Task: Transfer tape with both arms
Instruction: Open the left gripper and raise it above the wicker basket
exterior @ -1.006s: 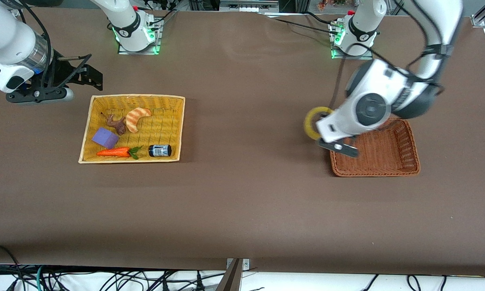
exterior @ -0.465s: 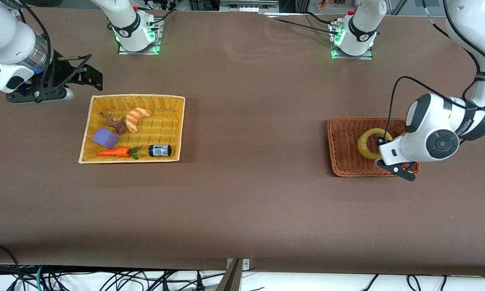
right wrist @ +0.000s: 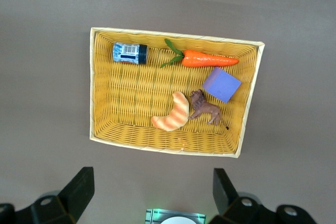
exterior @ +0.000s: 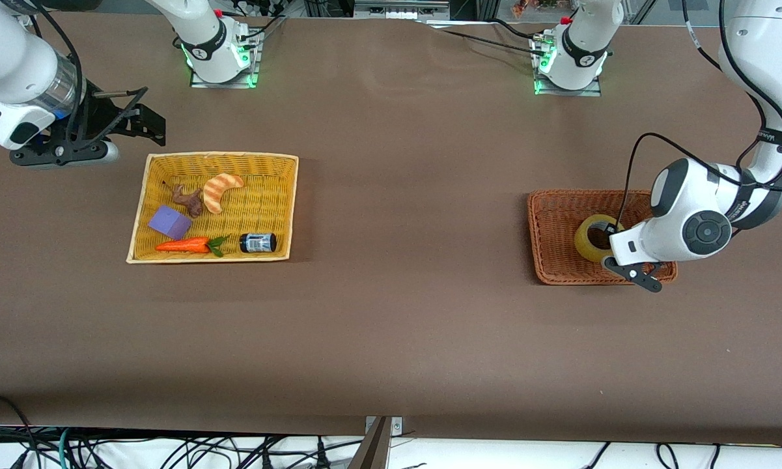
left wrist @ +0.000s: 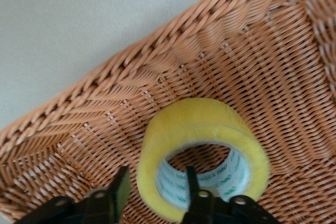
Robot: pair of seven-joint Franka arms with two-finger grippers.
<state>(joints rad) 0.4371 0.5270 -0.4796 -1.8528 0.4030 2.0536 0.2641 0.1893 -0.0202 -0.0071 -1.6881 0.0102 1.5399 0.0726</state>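
The tape (exterior: 592, 238), a yellowish ring, lies in the brown wicker basket (exterior: 553, 260) at the left arm's end of the table. It is in the lower middle of the left wrist view (left wrist: 205, 129), resting on the basket's weave (left wrist: 105, 124). My left gripper (exterior: 611, 247) (left wrist: 155, 190) is low in the basket. One finger is inside the ring, the other outside with a gap to the tape wall, so it is open. My right gripper (exterior: 140, 116) (right wrist: 149, 192) is wide open and empty. It waits in the air over the table beside the yellow basket (exterior: 221, 156).
The yellow basket (right wrist: 92, 87) holds a striped croissant (exterior: 221, 190), a brown toy animal (exterior: 187, 198), a purple block (exterior: 169, 222), a carrot (exterior: 185, 245) and a small dark jar (exterior: 258, 243). The arm bases stand at the table's top edge.
My left arm carried the tape from beside the brown basket to over it, then lowered it into the basket. Its fingers now stand apart from the tape wall. The right arm has not moved.
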